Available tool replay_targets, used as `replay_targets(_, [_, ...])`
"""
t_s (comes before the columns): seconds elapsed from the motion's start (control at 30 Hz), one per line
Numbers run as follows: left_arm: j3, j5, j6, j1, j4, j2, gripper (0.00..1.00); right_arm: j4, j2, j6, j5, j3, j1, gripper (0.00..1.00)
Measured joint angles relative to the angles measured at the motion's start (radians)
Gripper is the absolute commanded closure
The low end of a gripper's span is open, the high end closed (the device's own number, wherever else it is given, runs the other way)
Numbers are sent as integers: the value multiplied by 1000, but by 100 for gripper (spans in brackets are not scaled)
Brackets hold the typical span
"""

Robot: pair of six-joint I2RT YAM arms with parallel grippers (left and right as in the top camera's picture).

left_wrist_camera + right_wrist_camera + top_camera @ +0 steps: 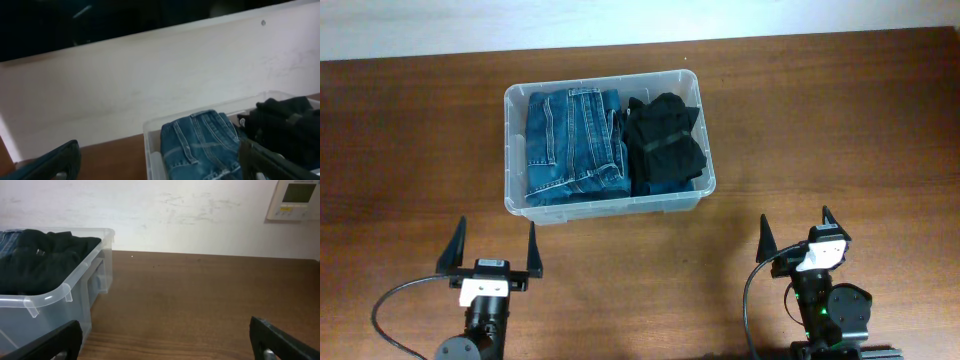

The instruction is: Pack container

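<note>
The clear plastic container (696,101) stands at the middle back of the wooden table. Folded blue jeans (570,145) fill its left part and a folded black garment (665,143) its right part. It also shows in the left wrist view (150,145) and the right wrist view (75,287). My left gripper (491,248) is open and empty near the front left, short of the container. My right gripper (796,228) is open and empty at the front right, beside and in front of the container.
A white wall runs behind the table's far edge (800,20). A white thermostat panel (295,199) hangs on the wall at the right. Bare wood (840,130) lies right of the container and bare wood (410,140) left of it.
</note>
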Motion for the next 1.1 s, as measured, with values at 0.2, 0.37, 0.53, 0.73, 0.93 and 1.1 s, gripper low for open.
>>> replay_targets(0.2, [-12,-8,0,0,-100,-8,1,0,0,0,0,0,0,1])
replay_targets(0.37, [-35,-38,0,0,-174,-8,1,0,0,1,0,0,0,2])
replay_targets(0.53, [-53,-63,0,0,-230,-9,1,0,0,1,0,0,0,2])
replay_targets(0.73, [-53,-76,0,0,-231,-10,1,0,0,0,0,0,0,2])
replay_targets(0.93, [-53,-76,0,0,-231,-10,1,0,0,0,0,0,0,2])
replay_targets(1.1, [-53,-76,0,0,-231,-10,1,0,0,0,0,0,0,2])
